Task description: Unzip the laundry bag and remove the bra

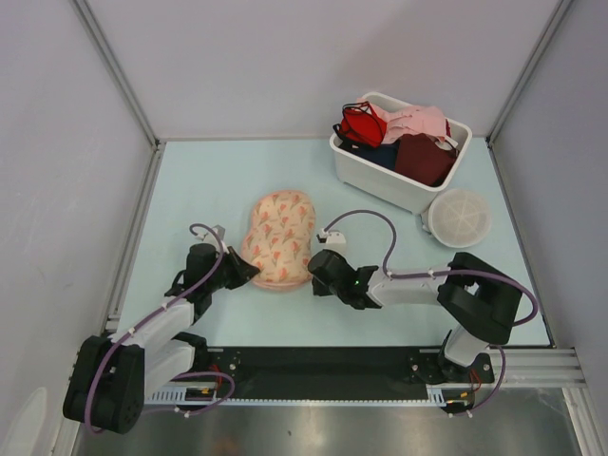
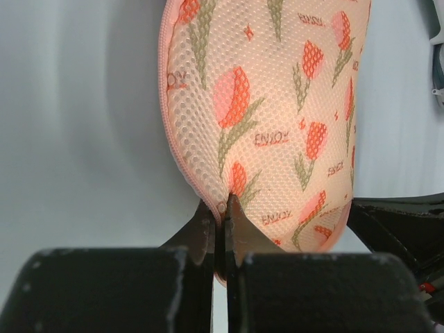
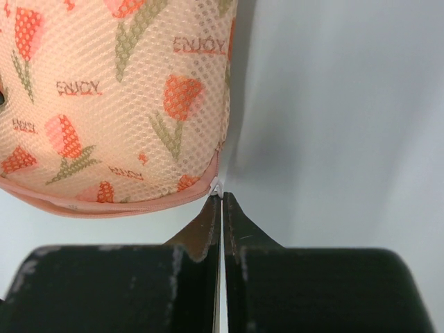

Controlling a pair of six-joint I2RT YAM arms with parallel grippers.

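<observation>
The laundry bag (image 1: 281,237) lies flat on the pale table, peach mesh with an orange tulip print. My left gripper (image 1: 251,270) is at its near left edge. In the left wrist view that gripper (image 2: 223,207) is shut on the pink seam of the bag (image 2: 277,118). My right gripper (image 1: 314,268) is at the bag's near right corner. In the right wrist view it (image 3: 221,198) is shut on the small white zipper pull (image 3: 216,184) at the rim of the bag (image 3: 118,97). The zipper line looks open. The bra is hidden.
A white bin (image 1: 380,180) at the back right holds a red bra (image 1: 363,123), a pink garment (image 1: 418,122) and a dark red one. A round white mesh disc (image 1: 459,217) lies beside it. Grey walls enclose the table on three sides.
</observation>
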